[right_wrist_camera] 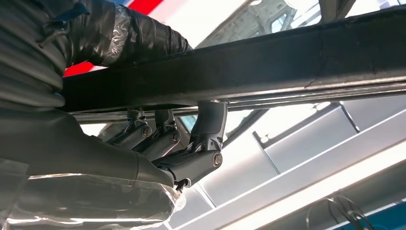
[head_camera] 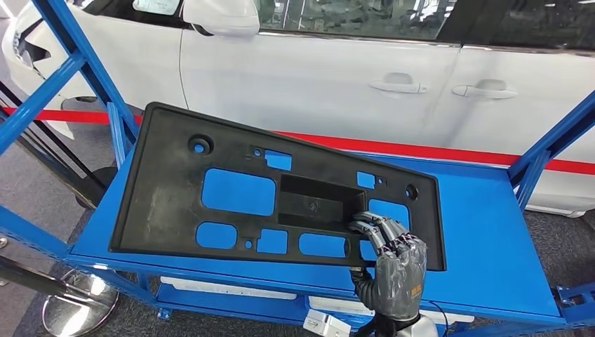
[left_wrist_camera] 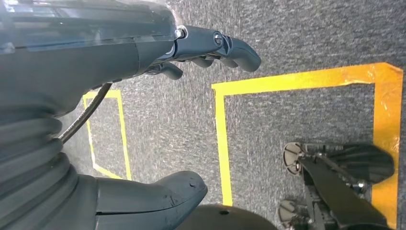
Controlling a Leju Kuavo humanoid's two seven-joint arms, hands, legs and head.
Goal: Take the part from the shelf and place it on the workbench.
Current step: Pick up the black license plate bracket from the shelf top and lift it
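The part (head_camera: pixel 168 189) is a wide black plastic panel with several cutouts. It is held tilted above the top deck of the blue shelf (head_camera: pixel 484 232). My right hand (head_camera: pixel 396 267) grips its near edge towards the right end, with the fingers (head_camera: pixel 375 228) hooked over the top into a cutout. In the right wrist view the same fingers (right_wrist_camera: pixel 210 124) reach up against the dark edge of the part (right_wrist_camera: pixel 268 62). My left hand (left_wrist_camera: pixel 143 52) hangs over the grey floor with thumb and fingers apart and nothing in it.
A white car (head_camera: pixel 316 77) stands close behind the shelf. Blue uprights (head_camera: pixel 70 63) frame the shelf on the left, and another upright (head_camera: pixel 547 147) rises on the right. White items (head_camera: pixel 224 289) lie on the lower deck. Yellow tape (left_wrist_camera: pixel 220 143) marks the floor.
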